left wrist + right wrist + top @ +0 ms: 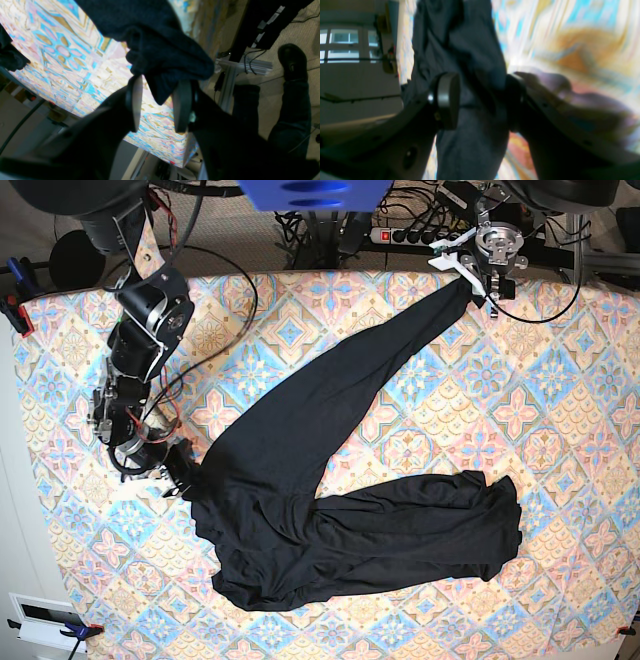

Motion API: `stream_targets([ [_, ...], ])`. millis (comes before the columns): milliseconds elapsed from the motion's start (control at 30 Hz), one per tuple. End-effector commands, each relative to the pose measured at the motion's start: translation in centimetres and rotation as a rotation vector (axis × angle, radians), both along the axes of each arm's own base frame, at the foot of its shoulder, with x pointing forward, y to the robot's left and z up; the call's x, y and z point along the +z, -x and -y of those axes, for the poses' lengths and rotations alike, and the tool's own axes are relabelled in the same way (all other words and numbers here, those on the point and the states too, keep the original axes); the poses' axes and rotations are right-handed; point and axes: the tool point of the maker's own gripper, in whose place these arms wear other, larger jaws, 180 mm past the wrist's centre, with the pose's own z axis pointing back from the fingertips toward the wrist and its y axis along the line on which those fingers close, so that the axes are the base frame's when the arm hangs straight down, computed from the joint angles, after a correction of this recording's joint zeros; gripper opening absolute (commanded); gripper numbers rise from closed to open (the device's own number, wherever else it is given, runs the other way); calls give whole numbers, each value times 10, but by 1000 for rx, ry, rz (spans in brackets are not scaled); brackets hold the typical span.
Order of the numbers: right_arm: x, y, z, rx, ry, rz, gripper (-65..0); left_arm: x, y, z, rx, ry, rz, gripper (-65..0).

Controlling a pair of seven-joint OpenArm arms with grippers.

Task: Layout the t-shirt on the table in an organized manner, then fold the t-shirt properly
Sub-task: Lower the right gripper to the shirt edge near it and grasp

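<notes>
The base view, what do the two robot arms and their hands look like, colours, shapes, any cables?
The right arm is built from black rounded segments with loose black cables looping beside it. The right hand has dark fingers ending in flat, rounded grey pads. The left hand shows white and silver metal parts, and its fingers are black with oval pads.

The t-shirt (340,510) looks like thin, soft black cloth, mostly matt. The surface (560,360) has a printed pastel cloth cover, smooth-looking. Fingers (135,100) seem dark plastic, slightly glossy.

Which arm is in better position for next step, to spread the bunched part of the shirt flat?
Probably right: its claw is open at the shirt's edge beside the bunched body, while the left claw holds a far sleeve end.
</notes>
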Motion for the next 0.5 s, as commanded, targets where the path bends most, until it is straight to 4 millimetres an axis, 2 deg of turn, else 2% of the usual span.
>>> stream_targets([
  [0, 27, -19, 8, -18, 4, 78, -370, 7, -17, 13, -21, 70, 68, -444],
  [467, 28, -27, -8, 4, 55, 109, -370, 6, -16, 13, -21, 71, 66, -444],
])
